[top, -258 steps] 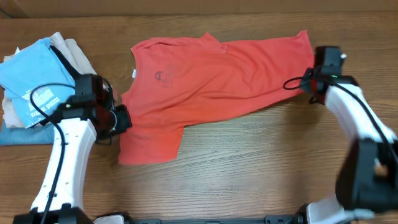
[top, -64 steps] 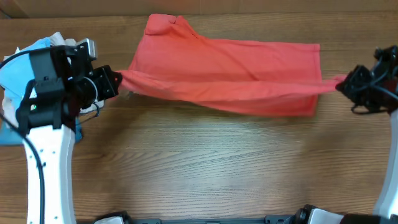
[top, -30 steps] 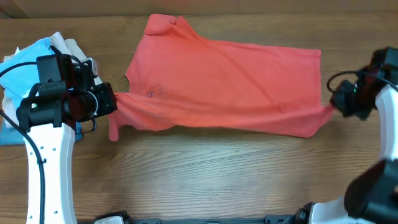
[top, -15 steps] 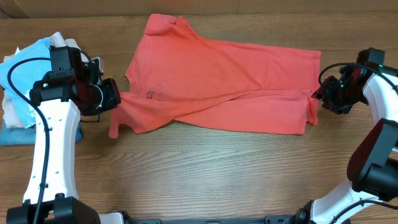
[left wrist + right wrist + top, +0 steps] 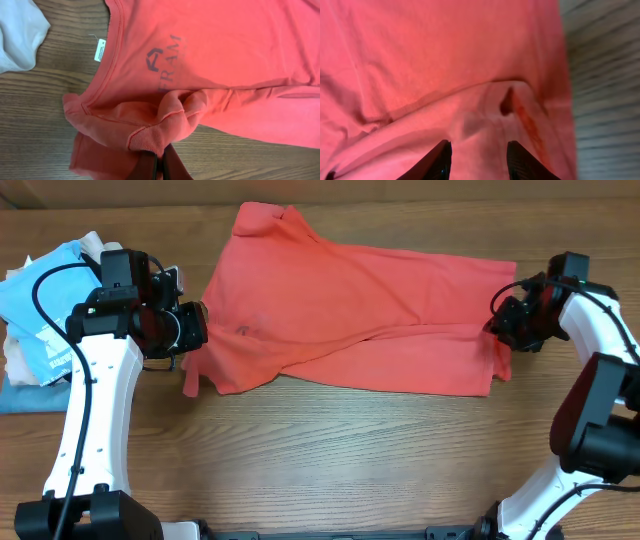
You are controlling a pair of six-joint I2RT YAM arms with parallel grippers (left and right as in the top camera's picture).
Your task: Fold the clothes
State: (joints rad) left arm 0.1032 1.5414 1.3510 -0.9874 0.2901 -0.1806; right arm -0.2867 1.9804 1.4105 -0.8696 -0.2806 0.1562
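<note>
The clothes, a red T-shirt [image 5: 350, 300], lie spread across the table with the lower edge folded up over the body. Dark chest lettering [image 5: 167, 65] and a white neck tag [image 5: 100, 50] show in the left wrist view. My left gripper [image 5: 196, 332] is at the shirt's left end, shut on a bunched fold of red fabric [image 5: 170, 120] near the collar. My right gripper [image 5: 497, 328] hovers over the shirt's right end. Its fingers [image 5: 440, 160] stand apart over the wrinkled hem [image 5: 510, 105] with nothing between them.
A stack of folded garments sits at the far left, a light blue shirt [image 5: 40, 310] on top and beige cloth [image 5: 100, 245] behind it. A white cloth corner [image 5: 20, 30] lies near the collar. Bare wood [image 5: 350, 460] runs along the front.
The right gripper has let go of the hem corner, opened and moved left over the shirt. The left gripper has carried its fold toward the back.
</note>
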